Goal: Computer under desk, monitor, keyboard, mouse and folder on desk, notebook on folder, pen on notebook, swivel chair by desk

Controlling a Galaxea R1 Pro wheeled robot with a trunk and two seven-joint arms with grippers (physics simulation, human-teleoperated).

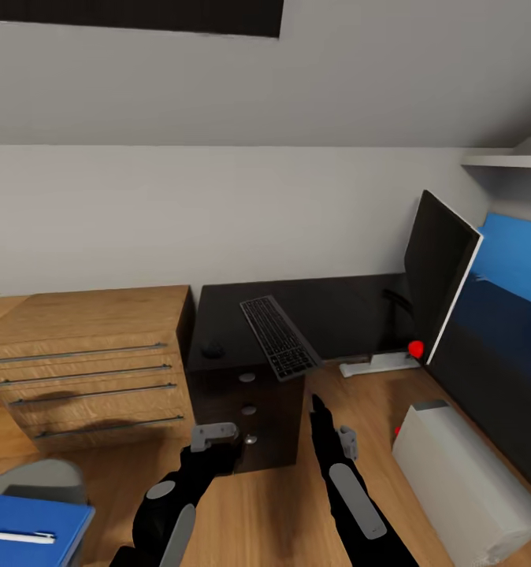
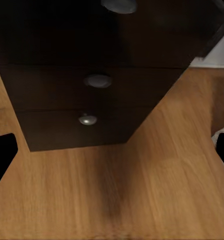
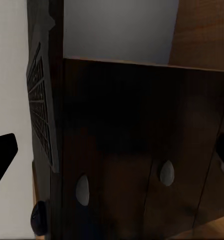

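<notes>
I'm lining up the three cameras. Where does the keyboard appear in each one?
Head view: the keyboard lies on the black desk, one end overhanging its front edge.
Left wrist view: not in it.
Right wrist view: the keyboard runs along the desk edge.
Shared landmark: the round silver drawer knobs.

A light wooden chest of drawers [image 1: 84, 370] with four long bar handles stands well off to the left of the jaws, against a plain pale wall [image 1: 218, 213]. The wooden floor [image 1: 273, 504] spreads beneath the jaws and on past them. High above the jaws, at the ceiling line, sits a dark rectangular panel [image 1: 139, 14]. Far up and to the right of the jaws a white shelf [image 1: 506, 160] juts from the wall.
</notes>
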